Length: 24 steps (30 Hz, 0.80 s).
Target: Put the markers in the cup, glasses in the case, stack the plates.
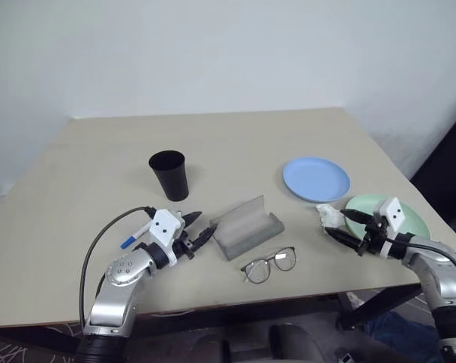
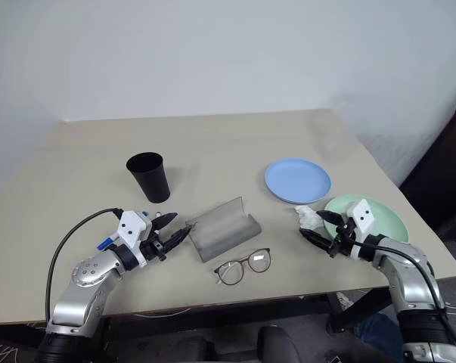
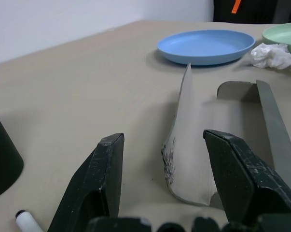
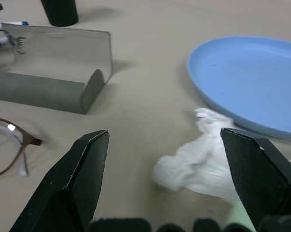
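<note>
The black cup [image 1: 169, 175] stands upright at mid-table. One marker [image 1: 135, 235], white with a blue cap, lies beside my left wrist. The grey case [image 1: 246, 227] lies open with its lid raised; the glasses [image 1: 270, 265] rest on the table just in front of it. The light blue plate [image 1: 316, 179] and the mint green plate [image 1: 386, 215] sit side by side at the right. My left gripper [image 1: 201, 224] is open at the case's left end, the lid's edge [image 3: 184, 125] just ahead of its fingers. My right gripper [image 1: 339, 224] is open, pointing at the tissue.
A crumpled white tissue [image 4: 203, 162] lies between the two plates, touching the green plate's rim. The table's front edge [image 1: 212, 306] runs just in front of the glasses. A dark object [image 1: 448, 174] stands beyond the table's right side.
</note>
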Each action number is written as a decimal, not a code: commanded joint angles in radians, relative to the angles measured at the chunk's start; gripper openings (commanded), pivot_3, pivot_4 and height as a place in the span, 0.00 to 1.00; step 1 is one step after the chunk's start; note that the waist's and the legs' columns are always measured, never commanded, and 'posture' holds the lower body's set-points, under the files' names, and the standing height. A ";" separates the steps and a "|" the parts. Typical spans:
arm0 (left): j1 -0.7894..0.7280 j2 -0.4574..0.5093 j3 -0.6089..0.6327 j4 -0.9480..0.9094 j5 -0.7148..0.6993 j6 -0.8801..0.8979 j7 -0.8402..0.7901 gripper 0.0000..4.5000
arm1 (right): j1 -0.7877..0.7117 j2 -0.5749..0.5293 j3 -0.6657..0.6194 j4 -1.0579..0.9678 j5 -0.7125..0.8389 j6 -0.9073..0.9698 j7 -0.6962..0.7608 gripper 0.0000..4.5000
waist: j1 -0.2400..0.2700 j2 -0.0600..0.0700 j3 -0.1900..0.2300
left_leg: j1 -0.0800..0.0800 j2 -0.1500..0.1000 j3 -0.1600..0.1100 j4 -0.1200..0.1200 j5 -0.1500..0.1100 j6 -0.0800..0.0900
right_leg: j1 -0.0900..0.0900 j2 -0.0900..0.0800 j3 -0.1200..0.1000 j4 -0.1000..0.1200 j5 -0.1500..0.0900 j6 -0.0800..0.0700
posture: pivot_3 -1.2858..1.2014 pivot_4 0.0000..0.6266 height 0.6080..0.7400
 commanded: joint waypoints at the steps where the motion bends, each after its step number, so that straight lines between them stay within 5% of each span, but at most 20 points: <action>1: -0.014 -0.014 -0.006 -0.011 -0.001 -0.028 0.006 0.61 | -0.032 -0.022 -0.019 -0.051 0.011 0.010 -0.004 0.89 | -0.001 0.000 0.000 | 0.000 0.000 0.000 0.000 0.000 0.000 | 0.000 0.000 0.000 0.000 0.000 0.000 | 0.52 0.00 1.00; 24: -0.066 -0.049 -0.065 0.010 -0.022 -0.035 -0.061 0.61 | -0.151 -0.251 0.176 -0.132 -0.173 0.503 -0.045 0.89 | 0.000 0.000 0.000 | -0.001 0.000 0.000 0.002 0.000 0.000 | 0.000 0.000 0.000 0.000 0.000 0.000 | 0.52 0.00 1.00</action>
